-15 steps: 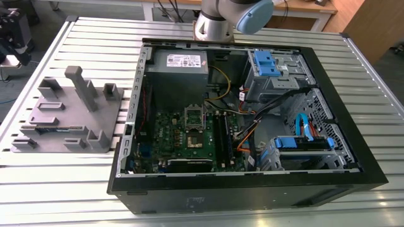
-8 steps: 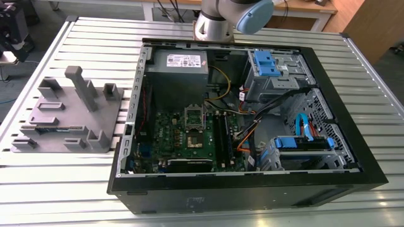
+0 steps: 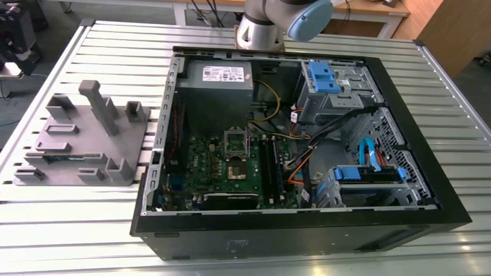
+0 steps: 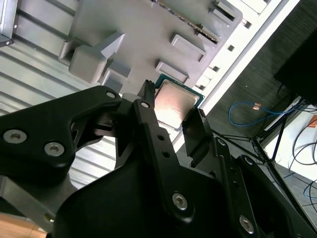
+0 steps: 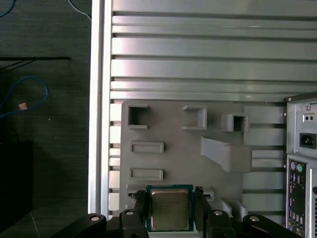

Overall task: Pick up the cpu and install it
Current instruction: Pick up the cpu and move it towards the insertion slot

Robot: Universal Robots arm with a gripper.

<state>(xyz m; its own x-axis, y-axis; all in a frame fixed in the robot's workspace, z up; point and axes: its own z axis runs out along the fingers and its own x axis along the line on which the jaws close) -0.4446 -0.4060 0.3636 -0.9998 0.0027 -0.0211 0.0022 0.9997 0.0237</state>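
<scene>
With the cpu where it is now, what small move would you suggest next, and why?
I would probably carry it across towards the open computer case. In both wrist views the gripper is shut on the cpu, above the grey holder tray, while the green motherboard lies inside the case.

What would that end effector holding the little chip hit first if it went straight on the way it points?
Probably the grey holder tray on the slatted table: the end effector, shut on the cpu, points at it. Depth is unclear.
</scene>
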